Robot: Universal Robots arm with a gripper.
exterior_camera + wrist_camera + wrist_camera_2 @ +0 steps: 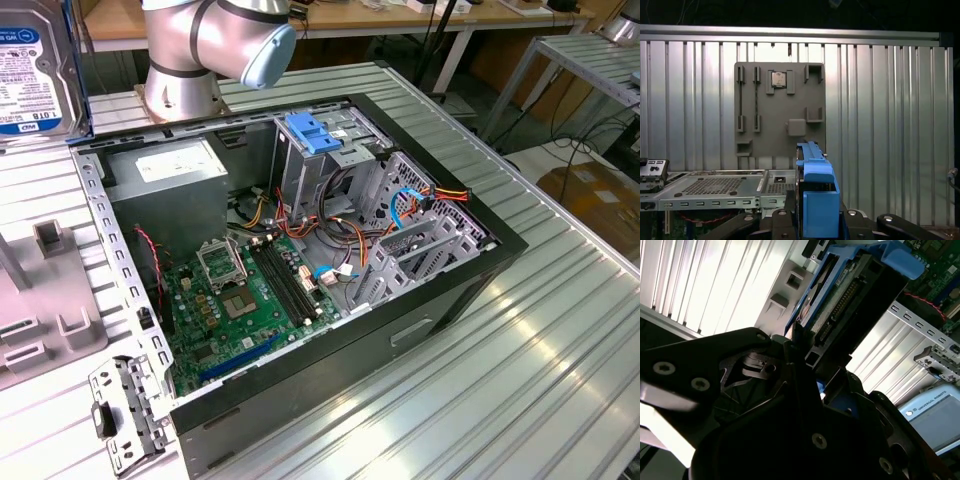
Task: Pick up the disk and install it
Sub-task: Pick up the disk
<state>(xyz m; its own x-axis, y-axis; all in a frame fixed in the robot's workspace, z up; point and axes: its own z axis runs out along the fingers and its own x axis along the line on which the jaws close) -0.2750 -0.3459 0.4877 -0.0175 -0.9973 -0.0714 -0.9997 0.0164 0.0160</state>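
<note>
1. Gripping the disk [816,192] edge-on in the gripper [817,221], black fingers [791,220] clenched against both sides of its blue plastic carrier in the first wrist view.
2. Rising from the dark gripper body in the second wrist view as a blue-edged slab with a connector row.
3. Raised clear of the ribbed metal table [520,330] at the exterior view's upper left, label toward that camera, apart from the open computer case [480,265].
4. Looking, in the first wrist view, onto a grey fixture plate [780,100] lying on the table beside the case's edge.
5. Holding inside the case a motherboard [245,295], a grey power-supply box [170,185] and a blue bay piece [315,132].
</note>
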